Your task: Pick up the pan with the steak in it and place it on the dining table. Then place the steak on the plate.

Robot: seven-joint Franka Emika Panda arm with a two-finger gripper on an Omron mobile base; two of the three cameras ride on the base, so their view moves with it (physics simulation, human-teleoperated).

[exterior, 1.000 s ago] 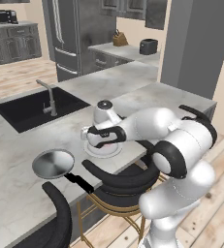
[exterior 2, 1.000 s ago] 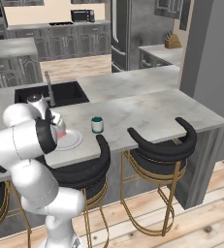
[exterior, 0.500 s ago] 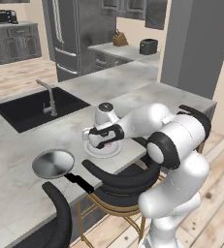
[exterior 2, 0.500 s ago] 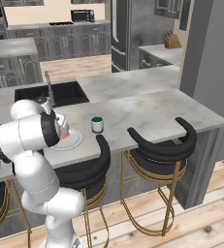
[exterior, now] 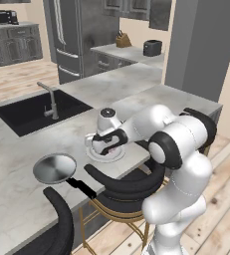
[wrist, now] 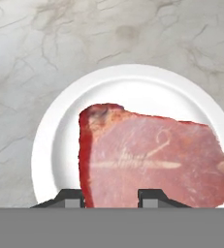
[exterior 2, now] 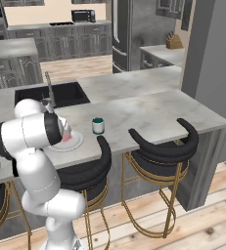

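Over the last second the arm's elbow and shoulder are swinging round toward the near edge of the dining table, while the gripper is barely shifting and is staying low over the plate. Its jaws are standing narrowly apart with the steak pinched between them, one finger on either side of the meat's near edge in the hand view; the opening is not changing, so the grip is holding and release is not yet under way. The steak is hanging directly above the plate, covering much of its right half and reaching past the rim on that side. The pan is sitting empty on the table to the left of the plate, well apart from it, black handle pointing toward the near edge. A small dark-rimmed cup is standing just right of the plate. By my reading, the pan step is done and the second step is nearly finished: what remains is opening the fingers and lifting clear.
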